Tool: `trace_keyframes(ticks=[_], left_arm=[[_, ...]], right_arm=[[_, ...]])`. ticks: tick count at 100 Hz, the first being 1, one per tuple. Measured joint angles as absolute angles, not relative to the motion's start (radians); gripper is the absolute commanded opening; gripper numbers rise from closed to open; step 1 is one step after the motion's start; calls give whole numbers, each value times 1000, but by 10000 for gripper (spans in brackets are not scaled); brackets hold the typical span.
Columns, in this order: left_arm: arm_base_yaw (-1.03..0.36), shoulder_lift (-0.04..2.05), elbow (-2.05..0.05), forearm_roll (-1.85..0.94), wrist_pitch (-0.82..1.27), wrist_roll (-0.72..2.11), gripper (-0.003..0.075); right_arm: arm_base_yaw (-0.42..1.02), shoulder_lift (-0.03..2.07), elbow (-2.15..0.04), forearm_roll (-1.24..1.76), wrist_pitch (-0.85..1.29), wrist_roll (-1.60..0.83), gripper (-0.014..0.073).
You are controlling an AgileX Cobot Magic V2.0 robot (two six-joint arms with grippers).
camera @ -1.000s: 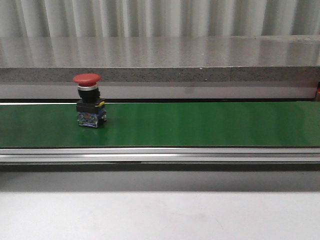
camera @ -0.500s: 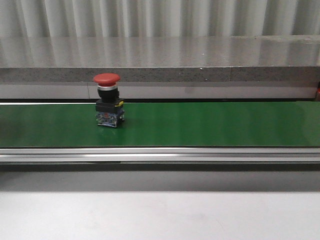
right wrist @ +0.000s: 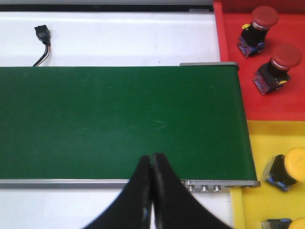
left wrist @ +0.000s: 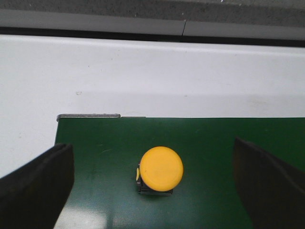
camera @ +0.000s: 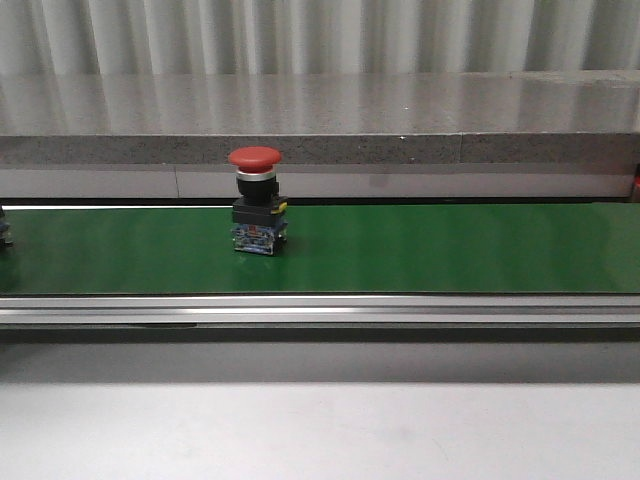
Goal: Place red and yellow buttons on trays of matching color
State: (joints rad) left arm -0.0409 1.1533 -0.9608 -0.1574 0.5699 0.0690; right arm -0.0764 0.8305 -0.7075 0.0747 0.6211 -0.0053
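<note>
No writing can be read anywhere. A grey bench [camera: 320, 430] carries the green belt [camera: 400, 250], backed by a corrugated wall [camera: 320, 35]. Beside the belt's end sit a red tray [right wrist: 267, 102] with 2 red buttons and a yellow tray [right wrist: 267, 143] with 2 yellow ones. A red button [camera: 256, 201] stands upright on the belt; a yellow button [left wrist: 160, 170] stands on it too. The left gripper [left wrist: 152, 191] has its jaws spread wide above the yellow button; the right gripper [right wrist: 152, 191] has its jaws pressed together, empty.

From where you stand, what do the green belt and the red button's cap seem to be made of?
The green belt looks like smooth rubber or PVC: flat, with a slight sheen and some glare. The red button has a cap that looks like smooth moulded plastic with a dull sheen, above what seems a shiny metal collar. Neither is certain from looks alone.
</note>
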Motion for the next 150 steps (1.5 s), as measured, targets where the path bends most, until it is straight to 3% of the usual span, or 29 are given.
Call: trace_keyframes(ticks=[16, 30, 66, 88, 95, 102, 119, 125, 150], left_arm=[[-49, 1015, -884, -154, 570, 69, 583], [-51, 891, -797, -155, 572, 69, 477], [-51, 662, -621, -157, 575, 69, -20], [-51, 658, -604, -157, 566, 69, -20], [-51, 658, -604, -159, 562, 69, -20], [-51, 658, -604, -159, 563, 69, -20], [-51, 658, -604, -159, 562, 69, -20], [-51, 658, -602, -159, 562, 69, -20], [-51, 658, -602, -161, 562, 69, -20]], right_arm=[[-76, 831, -707, 75, 621, -5, -67], [-76, 831, -707, 75, 621, -5, -67], [-76, 831, -707, 75, 621, -5, -67], [-76, 831, -707, 75, 621, -5, -62], [-76, 831, -707, 75, 621, -5, -21], [-76, 831, -707, 75, 621, -5, 89], [-76, 831, -707, 75, 644, -5, 557], [-76, 831, -707, 75, 657, -5, 663], [-76, 831, -707, 135, 654, -12, 624]])
